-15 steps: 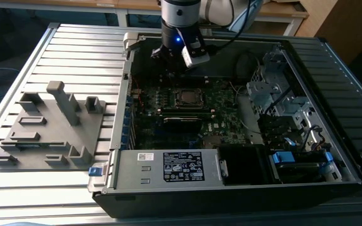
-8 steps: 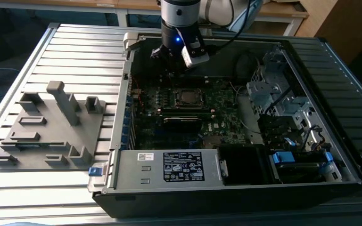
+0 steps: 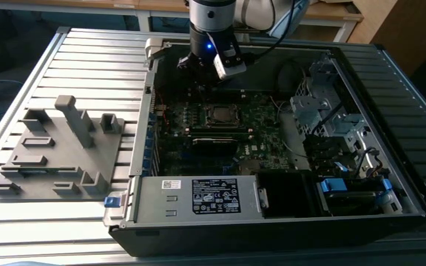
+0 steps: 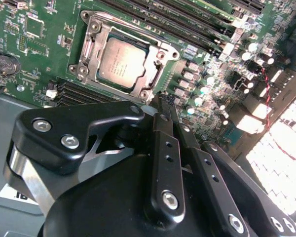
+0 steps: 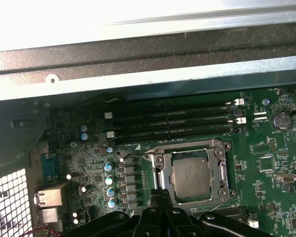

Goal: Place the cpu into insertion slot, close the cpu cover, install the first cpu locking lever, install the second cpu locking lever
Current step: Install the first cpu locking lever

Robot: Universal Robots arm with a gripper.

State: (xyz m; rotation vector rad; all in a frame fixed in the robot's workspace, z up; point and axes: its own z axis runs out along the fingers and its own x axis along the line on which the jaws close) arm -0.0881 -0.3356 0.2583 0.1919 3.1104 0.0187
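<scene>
One black gripper point(image 4: 161, 98), clenched w/ nothing held, hangs just short of silvery square-framed cpu cover point(image 4: 91, 49), lying flat round dull silver-grey square cpu point(image 4: 122, 61) directly ahead.

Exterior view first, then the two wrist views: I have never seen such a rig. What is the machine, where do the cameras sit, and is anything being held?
The exterior view looks down on a robot arm reaching into an open computer case, which lies on a slatted metal table. A grey fixture block sits on the exterior view's left. Both wrist views come from cameras riding on the arm. They look past its end effector at the green motherboard. There the cpu sits in the insertion slot, with the cpu cover lying flat around it. The end effector is shut and holds nothing, close to the socket's edge.
</scene>
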